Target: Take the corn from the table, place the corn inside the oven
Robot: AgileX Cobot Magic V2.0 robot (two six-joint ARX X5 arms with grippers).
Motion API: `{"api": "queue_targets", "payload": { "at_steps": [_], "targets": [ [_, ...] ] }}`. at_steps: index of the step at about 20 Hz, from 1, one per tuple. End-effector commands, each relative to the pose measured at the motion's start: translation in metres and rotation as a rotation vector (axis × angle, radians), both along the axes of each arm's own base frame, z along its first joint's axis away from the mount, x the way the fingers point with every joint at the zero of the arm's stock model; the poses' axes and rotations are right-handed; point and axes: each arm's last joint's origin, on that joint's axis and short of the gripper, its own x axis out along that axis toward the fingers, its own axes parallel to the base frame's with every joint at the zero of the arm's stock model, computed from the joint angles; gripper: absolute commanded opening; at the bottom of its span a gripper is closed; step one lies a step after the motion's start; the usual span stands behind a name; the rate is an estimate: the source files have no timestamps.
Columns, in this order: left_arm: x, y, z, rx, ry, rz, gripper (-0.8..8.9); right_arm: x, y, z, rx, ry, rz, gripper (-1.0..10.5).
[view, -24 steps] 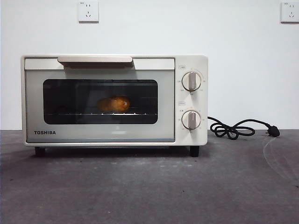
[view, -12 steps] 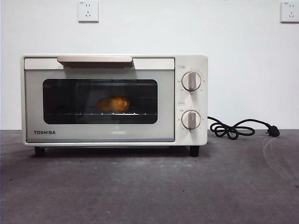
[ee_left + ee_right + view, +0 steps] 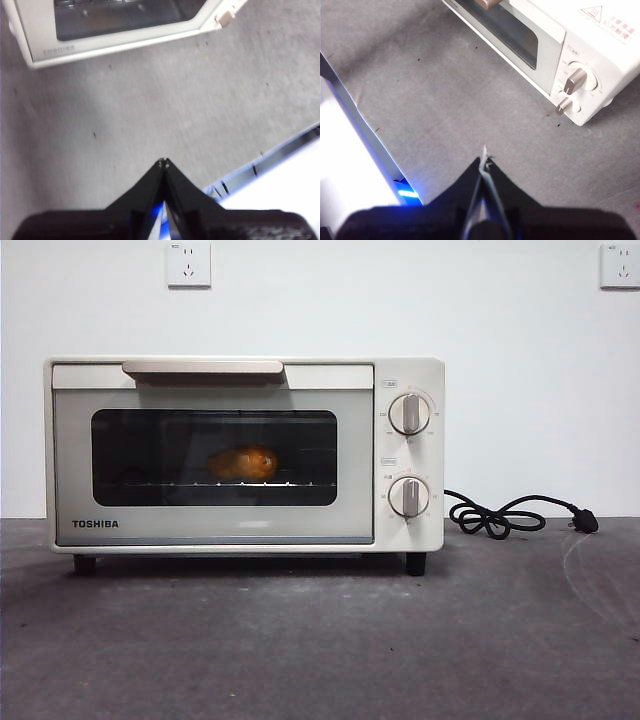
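corn [image 3: 243, 463] inside shut oven [image 3: 245, 453] | both tools closed over table [image 3: 320, 640]

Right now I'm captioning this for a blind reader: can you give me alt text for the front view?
A cream-white toaster oven stands on a dark grey table, its door shut, with the corn lying on the rack behind the dark glass. Its black cord lies unplugged beside it.

The dark grey counter [image 3: 320, 640] carries the oven [image 3: 245, 455] on its far left half, standing on short black feet. Its black cord [image 3: 510, 515] lies coiled to the right.
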Motion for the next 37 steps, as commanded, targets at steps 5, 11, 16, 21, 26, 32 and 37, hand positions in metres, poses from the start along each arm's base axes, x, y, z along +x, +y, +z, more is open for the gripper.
{"api": "queue_targets", "payload": {
  "at_steps": [5,11,16,21,26,32,37],
  "targets": [
    [-0.034,0.003,0.026,-0.057,-0.329,0.008,-0.03,0.002,0.001,-0.001,0.001,0.001,-0.008,0.0],
    [-0.048,0.005,0.026,-0.161,-1.131,-0.003,-0.03,0.002,0.001,-0.001,0.000,0.001,-0.009,0.0],
    [-0.046,0.003,-0.028,-0.204,-1.363,-0.023,-0.03,0.002,0.001,-0.001,0.000,0.001,-0.009,0.0],
    [-0.040,0.003,-0.085,-0.185,-1.370,0.040,-0.03,0.002,0.001,-0.001,0.000,0.001,-0.009,0.0],
    [-0.036,0.004,-0.130,-0.158,-1.269,0.105,-0.03,0.002,0.001,-0.001,0.000,0.001,-0.009,0.0],
    [-0.028,0.004,-0.159,-0.143,-1.163,0.187,-0.03,0.002,0.001,-0.001,0.000,0.001,-0.009,0.0],
    [-0.025,0.005,-0.168,-0.093,-1.066,0.248,-0.03,0.002,0.001,-0.001,0.000,0.001,-0.009,0.0]
  ]
}}
